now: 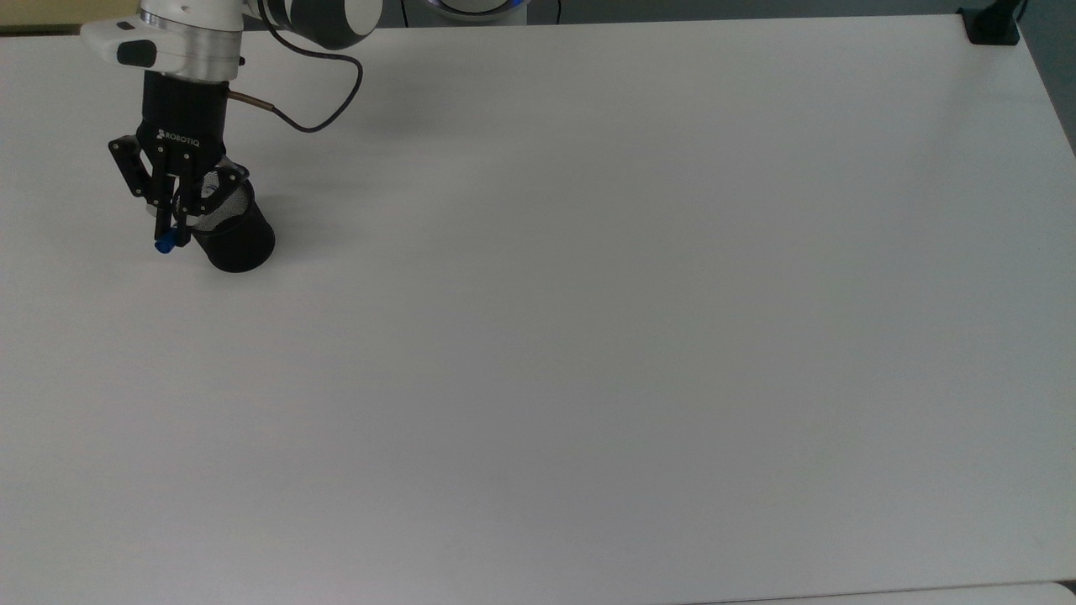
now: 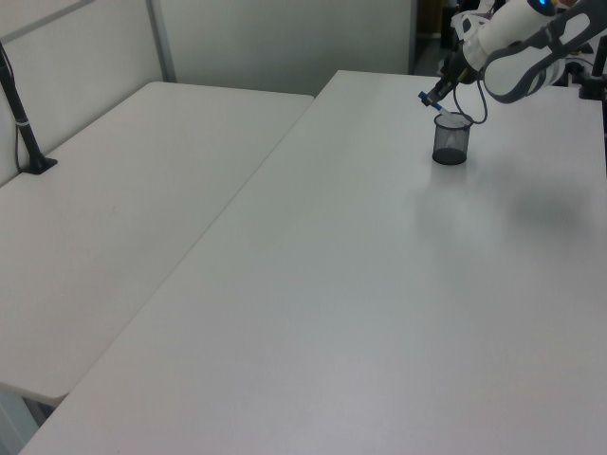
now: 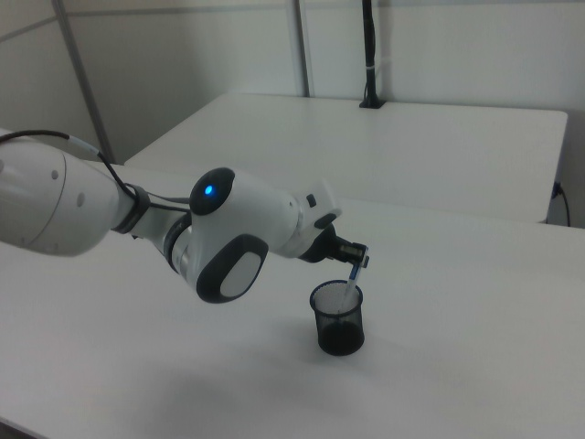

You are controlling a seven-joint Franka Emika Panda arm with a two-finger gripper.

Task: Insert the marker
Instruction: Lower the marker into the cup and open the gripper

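Gripper (image 1: 173, 225), black, two-finger, at the top view's left: fingers pressed together on the marker (image 1: 166, 244), its blue end showing just below the fingertips. Marker tilted; in the right view its white lower part (image 3: 350, 287) dips inside the rim of the black mesh cup (image 3: 337, 318), blue cap up at the gripper (image 3: 358, 261). Cup (image 1: 231, 235) upright on the white table (image 1: 588, 294), just beside the gripper on the top view's right. Black cable (image 1: 319, 109) looping from the wrist.

White table (image 1: 588, 336) bears black mesh cup (image 1: 239, 244) near top view's left edge; apparently upright.
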